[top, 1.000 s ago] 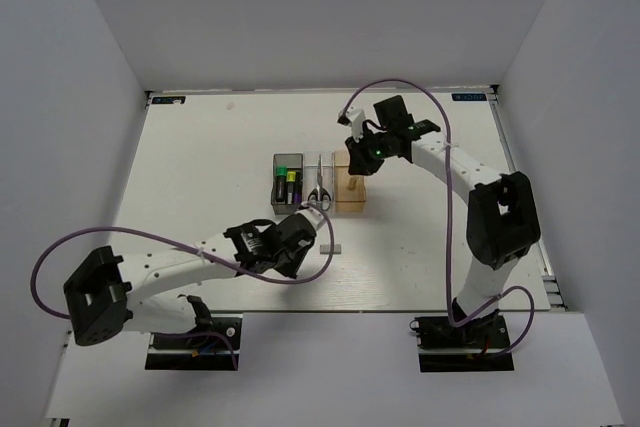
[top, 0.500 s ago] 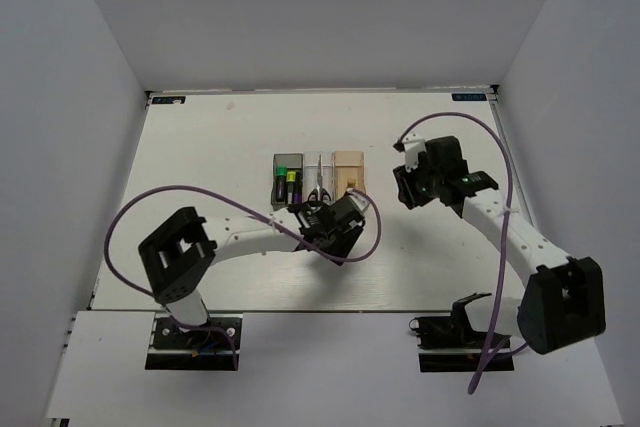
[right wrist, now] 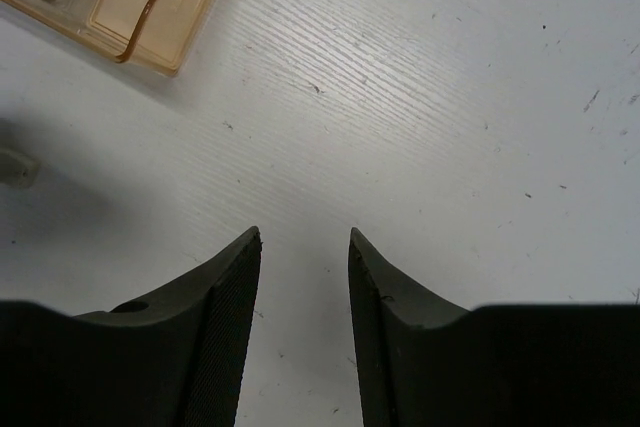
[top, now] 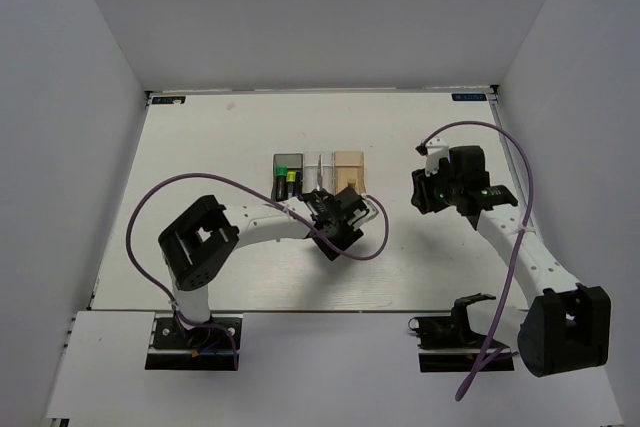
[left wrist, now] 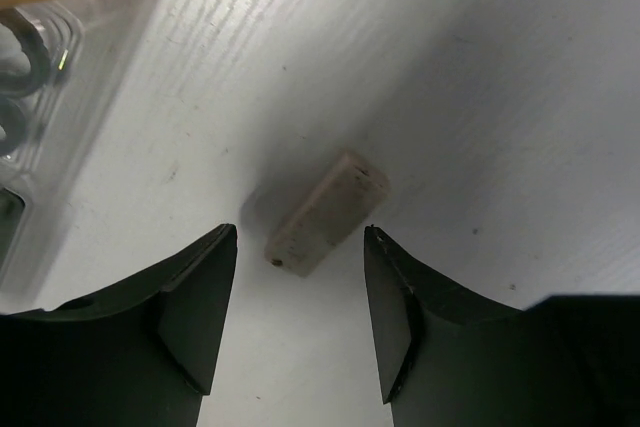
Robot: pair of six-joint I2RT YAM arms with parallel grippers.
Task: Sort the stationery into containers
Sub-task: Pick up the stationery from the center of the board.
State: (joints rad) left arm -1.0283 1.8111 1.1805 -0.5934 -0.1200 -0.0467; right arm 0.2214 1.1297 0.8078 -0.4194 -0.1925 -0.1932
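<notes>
Right now my left gripper (left wrist: 298,244) sits with jaws apart, the pale eraser block (left wrist: 328,212) lying flat mid-tabletop (top: 200,147) between its fingertips, touching neither. My right gripper (right wrist: 303,239), jaws apart and empty, hangs near the orange bin (right wrist: 150,7).

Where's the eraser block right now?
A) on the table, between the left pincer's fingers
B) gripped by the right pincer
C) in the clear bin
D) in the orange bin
A: the left wrist view shows the eraser block lying loose on the table, in the gap of the open left pincer.
</notes>
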